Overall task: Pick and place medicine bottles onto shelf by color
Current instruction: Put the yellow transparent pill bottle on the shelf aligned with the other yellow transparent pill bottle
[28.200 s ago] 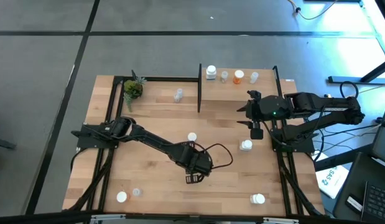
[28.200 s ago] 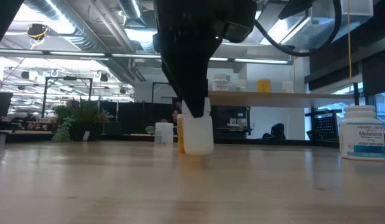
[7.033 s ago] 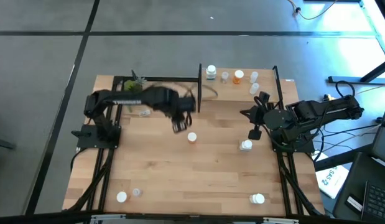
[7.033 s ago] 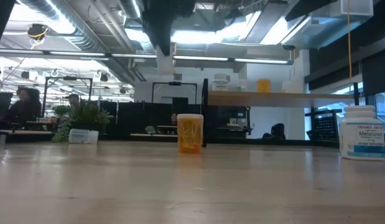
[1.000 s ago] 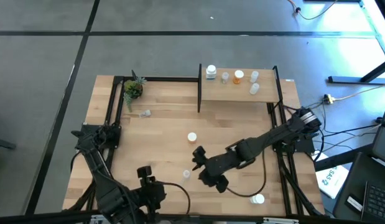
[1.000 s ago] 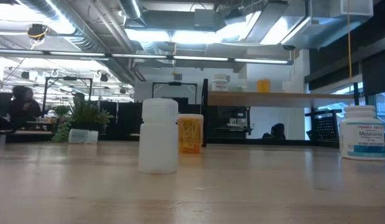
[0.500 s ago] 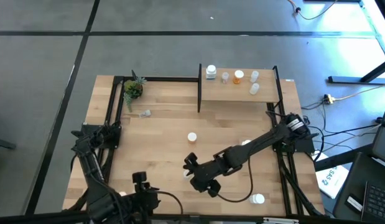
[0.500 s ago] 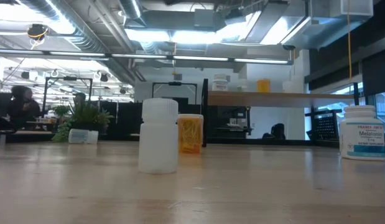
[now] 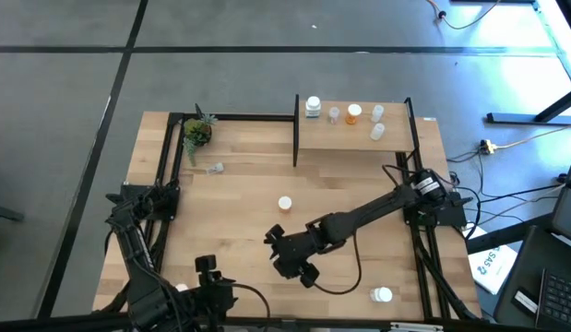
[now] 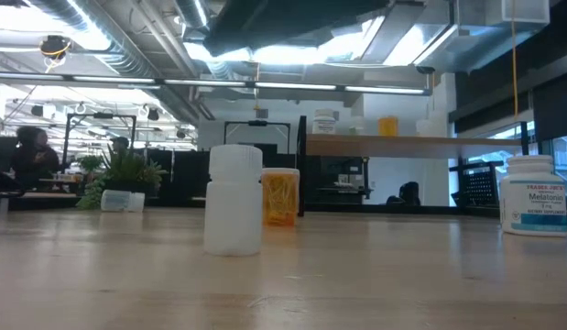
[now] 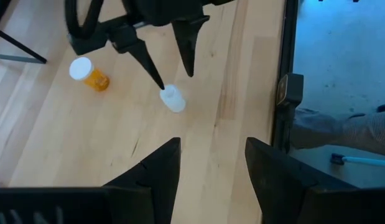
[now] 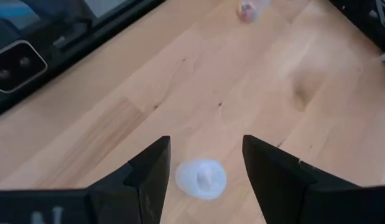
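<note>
The right gripper (image 9: 275, 247) is now seen left of centre in the high view, shifted leftward across the last second; its fingers are spread and poised above a white bottle (image 12: 201, 178), which stands upright on the table, not yet gripped; a pick is judged imminent. The left gripper (image 11: 208, 163), fingers spread and empty, waits at the lower left edge. The shelf (image 9: 354, 136), upper right, already carries five bottles.
</note>
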Motion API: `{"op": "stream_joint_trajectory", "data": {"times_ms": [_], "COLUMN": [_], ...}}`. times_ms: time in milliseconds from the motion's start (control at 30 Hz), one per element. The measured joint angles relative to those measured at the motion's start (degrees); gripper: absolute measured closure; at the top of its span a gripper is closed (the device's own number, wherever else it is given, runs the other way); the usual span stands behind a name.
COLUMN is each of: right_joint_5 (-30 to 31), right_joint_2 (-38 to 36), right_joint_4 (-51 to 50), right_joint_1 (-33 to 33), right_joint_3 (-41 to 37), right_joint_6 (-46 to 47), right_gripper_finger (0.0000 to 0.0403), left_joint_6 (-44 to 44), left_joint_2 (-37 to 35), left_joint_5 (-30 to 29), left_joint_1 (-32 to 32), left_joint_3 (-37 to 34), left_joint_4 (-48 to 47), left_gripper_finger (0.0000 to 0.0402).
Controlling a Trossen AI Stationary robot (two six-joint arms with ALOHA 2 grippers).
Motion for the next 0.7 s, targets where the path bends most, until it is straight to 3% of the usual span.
{"op": "stream_joint_trajectory", "data": {"times_ms": [233, 700], "right_joint_5": [-5.4, -4.3], "right_joint_2": [0.6, 3.4], "right_joint_4": [1.8, 4.4], "right_joint_1": [-1.9, -2.4], "right_joint_3": [-0.6, -0.6], "right_joint_6": [0.0, 1.9], "right_gripper_finger": [0.0199, 0.0199], "left_joint_6": [0.0, 0.0], "left_joint_2": [0.0, 0.0], "left_joint_5": [0.0, 0.0], "left_joint_1": [0.0, 0.1], "left_joint_3": [0.0, 0.0], "left_joint_4": [0.0, 0.0], "left_gripper_finger": [0.0227, 0.0227]}}
